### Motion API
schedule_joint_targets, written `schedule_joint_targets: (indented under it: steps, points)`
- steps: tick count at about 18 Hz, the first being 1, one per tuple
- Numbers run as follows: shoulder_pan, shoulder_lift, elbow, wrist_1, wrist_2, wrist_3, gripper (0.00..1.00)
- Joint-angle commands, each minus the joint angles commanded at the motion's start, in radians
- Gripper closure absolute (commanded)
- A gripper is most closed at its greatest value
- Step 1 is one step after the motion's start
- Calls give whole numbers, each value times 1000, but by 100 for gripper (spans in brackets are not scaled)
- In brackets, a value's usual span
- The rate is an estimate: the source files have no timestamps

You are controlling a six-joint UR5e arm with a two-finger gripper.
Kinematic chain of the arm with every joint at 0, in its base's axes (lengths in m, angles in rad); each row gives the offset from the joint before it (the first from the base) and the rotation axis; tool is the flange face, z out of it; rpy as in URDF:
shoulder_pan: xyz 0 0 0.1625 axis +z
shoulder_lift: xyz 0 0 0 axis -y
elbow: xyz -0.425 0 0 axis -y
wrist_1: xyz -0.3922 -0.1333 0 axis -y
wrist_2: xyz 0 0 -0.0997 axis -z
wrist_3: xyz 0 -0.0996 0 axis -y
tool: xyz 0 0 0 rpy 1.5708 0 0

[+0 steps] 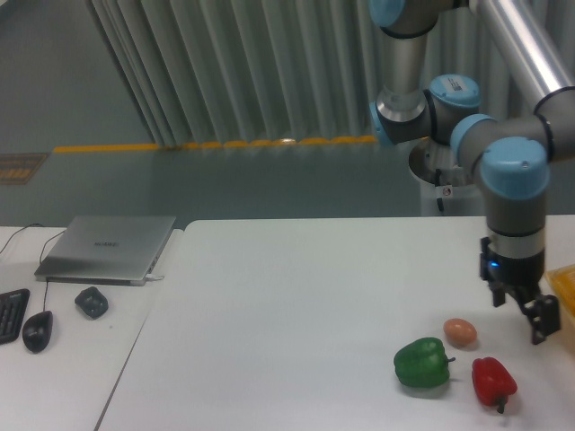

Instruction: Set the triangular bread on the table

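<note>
The triangular bread is out of view. My gripper (521, 316) hangs well above the right side of the white table (287, 314), pointing down. It is open and nothing shows between its fingers. It sits right of the small brown egg (460, 331), above the red pepper (493, 381), and just left of the yellow tray (562, 285), which the right frame edge cuts off.
A green pepper (421, 363) lies left of the red one near the table's front. On a separate desk to the left lie a closed laptop (108, 248), a dark mouse (37, 330), a small dark object (91, 302) and a keyboard corner (11, 313).
</note>
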Motion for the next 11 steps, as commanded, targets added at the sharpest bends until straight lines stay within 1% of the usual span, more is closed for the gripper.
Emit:
schedule_joint_targets:
  steps: [4, 6, 9, 11]
  points:
    - [86, -9, -12, 5, -9, 190, 0]
    - [121, -18, -12, 5, -14, 264, 0]
    - [152, -25, -11, 6, -14, 359, 0]
    - [154, -31, -11, 5, -6, 408, 0]
